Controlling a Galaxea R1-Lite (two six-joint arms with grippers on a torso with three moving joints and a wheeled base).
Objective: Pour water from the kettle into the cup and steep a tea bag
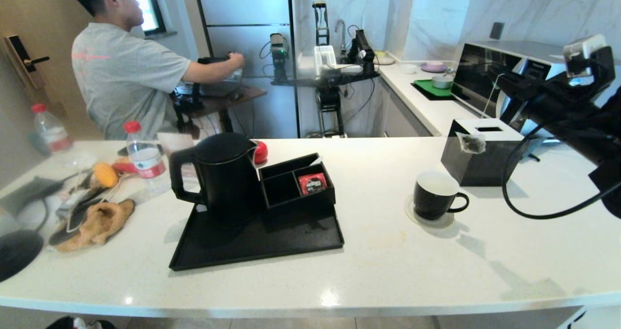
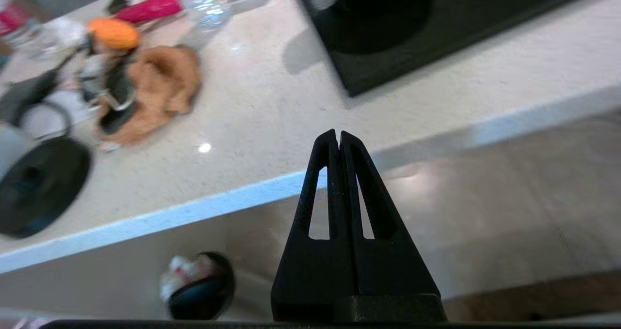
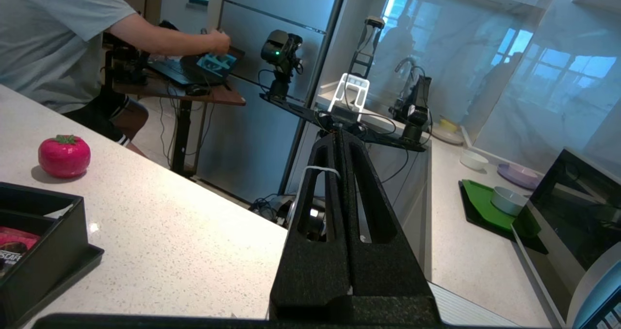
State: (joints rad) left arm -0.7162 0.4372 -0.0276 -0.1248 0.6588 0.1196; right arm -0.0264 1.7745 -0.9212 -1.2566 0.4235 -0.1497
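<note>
In the head view, the kettle [image 1: 219,173] is standing upright on a black tray [image 1: 257,244], just beside a divided black box [image 1: 297,186] holding a red sachet [image 1: 312,183]. The cup [image 1: 436,195] is sitting on a coaster well to the right, near a black tissue box [image 1: 480,152]. The tea bag [image 1: 472,143] is dangling on its string in front of that tissue box, above and behind the cup. The right arm [image 1: 567,106] is reaching in from the right, raised above the counter [image 1: 388,266].

In the left wrist view, the left gripper [image 2: 338,136] is hovering over the counter's front edge, fingers pressed together and gripping nothing.

In the right wrist view, the right gripper [image 3: 339,137] is pinching its fingers together on the white string [image 3: 318,169].
</note>
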